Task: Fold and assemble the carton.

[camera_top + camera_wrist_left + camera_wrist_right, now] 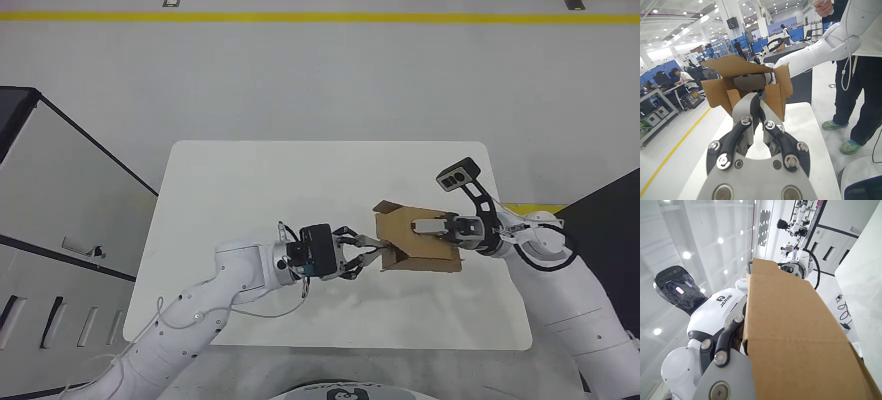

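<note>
Top view: carton (425,258) holds the right jaws, state unclear; left jaws shut, tips at its end flaps.

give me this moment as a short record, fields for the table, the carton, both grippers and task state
table: white
carton: brown, half folded, end flaps open, over the table's right part
left gripper: shut, tips among the end flaps at the carton's open end
right gripper: shut on a carton wall, at the other end
task state: carton not yet assembled
</note>
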